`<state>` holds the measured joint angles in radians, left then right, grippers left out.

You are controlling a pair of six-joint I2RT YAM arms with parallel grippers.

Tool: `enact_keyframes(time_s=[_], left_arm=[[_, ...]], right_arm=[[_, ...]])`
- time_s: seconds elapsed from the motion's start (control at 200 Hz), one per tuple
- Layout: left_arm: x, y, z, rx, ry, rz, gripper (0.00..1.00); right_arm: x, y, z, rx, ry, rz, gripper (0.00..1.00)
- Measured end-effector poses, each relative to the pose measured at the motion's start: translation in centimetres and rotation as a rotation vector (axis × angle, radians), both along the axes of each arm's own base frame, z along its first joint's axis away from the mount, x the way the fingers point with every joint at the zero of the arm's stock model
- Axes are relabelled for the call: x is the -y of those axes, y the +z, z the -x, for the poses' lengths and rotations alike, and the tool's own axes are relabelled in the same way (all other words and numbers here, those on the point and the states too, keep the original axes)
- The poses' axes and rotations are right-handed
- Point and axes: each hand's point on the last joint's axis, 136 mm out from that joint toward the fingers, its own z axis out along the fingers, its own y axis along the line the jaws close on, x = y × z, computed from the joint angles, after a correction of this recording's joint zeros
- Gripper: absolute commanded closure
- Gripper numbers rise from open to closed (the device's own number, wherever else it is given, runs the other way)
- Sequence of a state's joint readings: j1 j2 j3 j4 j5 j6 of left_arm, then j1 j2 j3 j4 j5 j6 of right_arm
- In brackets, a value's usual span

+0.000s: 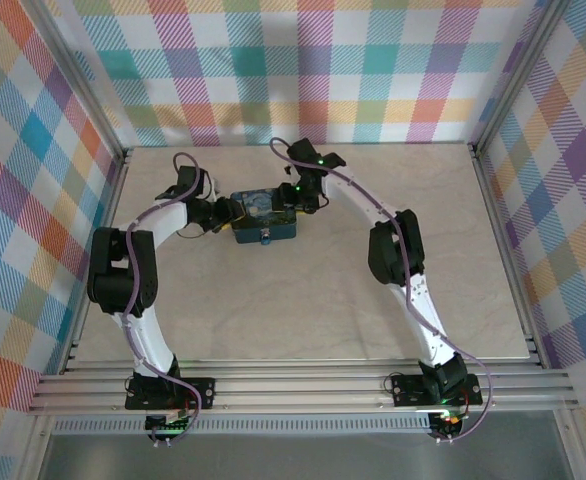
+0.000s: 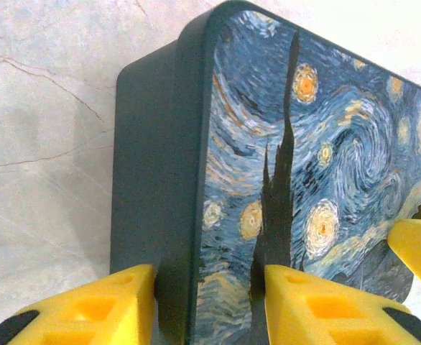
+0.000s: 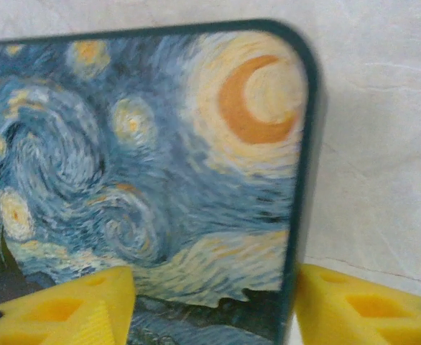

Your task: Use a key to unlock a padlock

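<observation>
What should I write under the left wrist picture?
The left gripper straddles one edge of the starry-night tin on the marbled table.

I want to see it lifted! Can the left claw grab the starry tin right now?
Probably yes. The left claw straddles the edge of the starry tin: one yellow finger beside its dark wall, one over the painted lid, nothing else between.

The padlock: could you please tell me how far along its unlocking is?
Done: nothing visibly. In hand: the left end effector and right end effector straddle opposite ends of the painted tin. Still to do: the small padlock at the tin's front looks untouched, so keying and opening it remain.
</observation>
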<state>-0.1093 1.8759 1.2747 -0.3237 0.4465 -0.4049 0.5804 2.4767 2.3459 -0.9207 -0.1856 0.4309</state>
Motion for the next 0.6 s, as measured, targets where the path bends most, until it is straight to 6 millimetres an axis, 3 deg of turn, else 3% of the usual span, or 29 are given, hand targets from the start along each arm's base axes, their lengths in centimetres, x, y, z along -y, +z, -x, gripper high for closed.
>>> enact_keyframes(time_s=[0.135, 0.26, 0.475, 0.535, 0.6], left_arm=[[-0.6, 0.1, 0.5, -0.025, -0.005, -0.045, 0.39], [-1.4, 1.0, 1.3, -0.052, -0.012, -0.093, 0.37], [-4.3, 7.5, 1.6, 0.080, 0.062, -0.156, 0.33], [-5.9, 9.3, 1.9, 0.128, 0.112, -0.183, 0.33], [-7.5, 10.0, 2.4, 0.145, 0.166, -0.205, 0.34]], right_arm=[[-0.4, 0.8, 0.8, 0.001, 0.024, 0.032, 0.24], [-0.5, 4.1, 0.2, 0.078, 0.037, 0.024, 0.23], [0.8, 9.2, 1.0, 0.173, 0.051, 0.009, 0.18], [1.4, 9.6, 1.8, 0.180, 0.052, 0.012, 0.09], [2.4, 9.3, 2.8, 0.178, 0.046, 0.030, 0.00]])
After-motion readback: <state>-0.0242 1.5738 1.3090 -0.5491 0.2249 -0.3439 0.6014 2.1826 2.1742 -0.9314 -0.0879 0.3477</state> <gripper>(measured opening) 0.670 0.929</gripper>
